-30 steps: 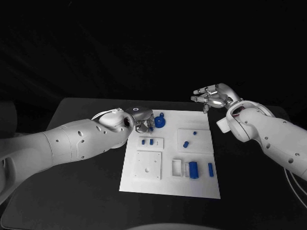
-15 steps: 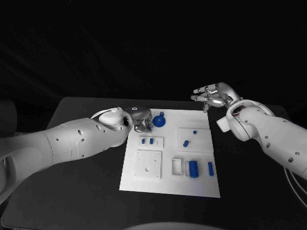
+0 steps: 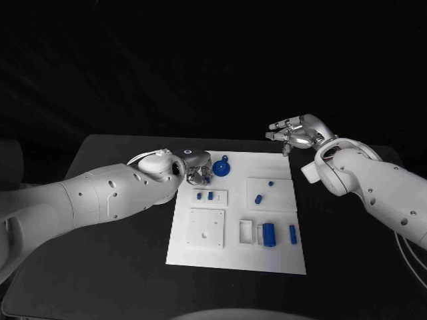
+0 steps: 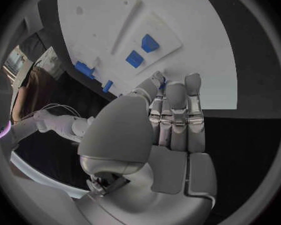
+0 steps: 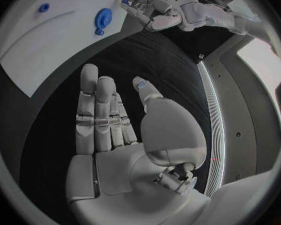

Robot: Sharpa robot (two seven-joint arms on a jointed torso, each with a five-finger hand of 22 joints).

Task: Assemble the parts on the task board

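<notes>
Left hand (image 3: pixel 196 165) sits at the far-left corner of the board (image 3: pixel 235 257), fingers straight, side by side, pointing down to the board edge; a small blue peg at their tips per left wrist view (image 4: pixel 172 120), so prob. held. Just beside it on the board lies a round blue disc w/ a tab (image 3: pixel 221 167), near the fingertips but prob. not touching, hard to tell from the head view. Right hand (image 3: pixel 295 136) hovers off the board's far-right corner over the black table (image 3: pixel 98 267), palm flat, fingers extended and apart from thumb, holding nothing (image 5: pixel 109 120). On the board: two small blue pegs (image 3: pixel 205 197) in a raised plate left of centre, two blue pieces (image 3: pixel 258 199) to their right, a bigger blue block (image 3: pixel 268 234) and a slim blue bar (image 3: pixel 292 234) nearer the robot.
</notes>
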